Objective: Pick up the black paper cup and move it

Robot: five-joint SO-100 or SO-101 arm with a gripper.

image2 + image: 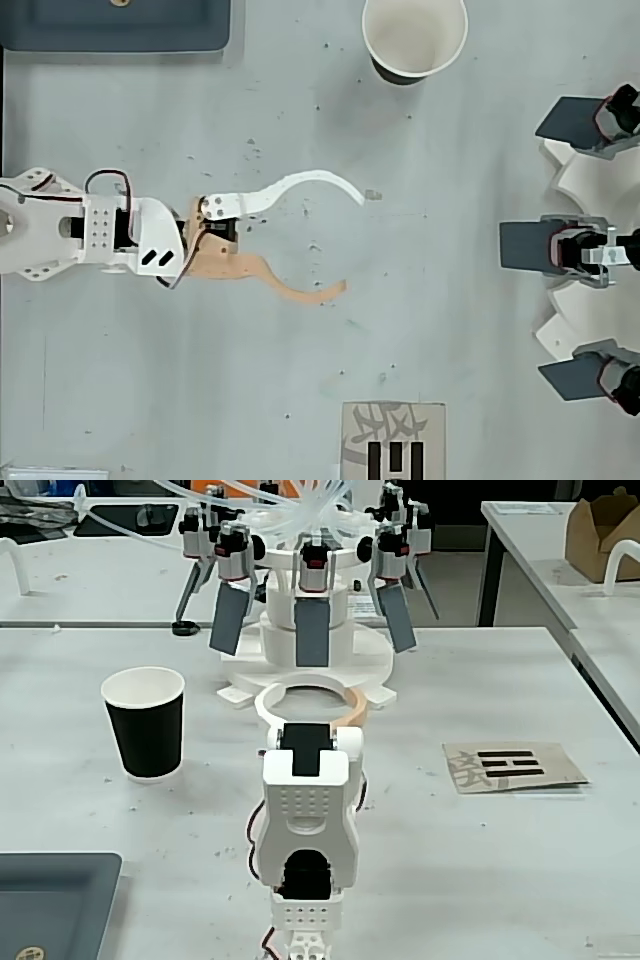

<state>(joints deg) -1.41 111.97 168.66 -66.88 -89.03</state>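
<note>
Matte black outside and white at rim and inside, the tapered black paper cup [146,724] standing upright on the scuffed grey-white table [500,860], left of the arm in the fixed view and at the top edge in the overhead view [414,38]. White 3D-printed robot arm [95,232] stretched flat from the left edge in the overhead view, its gripper [352,243] empty, well short of the cup and below it in that view. Curved white finger [300,186] and curved tan finger [290,290] partly open, tips bowed toward each other, nothing between them but bare table. Same fingers seen from behind the arm in the fixed view as a near-closed ring [312,701] low over the tabletop. Beyond, a white multi-armed fixture with grey paddles and clear tubing [306,580] at the table's far side, its three paddle heads lined up along the right edge in the overhead view [575,245]. Brown card printed with black bars [512,766] lying flat to the arm's right in the fixed view, at the bottom edge from overhead [392,442]. Dark grey tray [50,900] at the lower left corner in the fixed view, top left from overhead [115,30]. Open cardboard box [600,530] on a neighbouring table at upper right.
</note>
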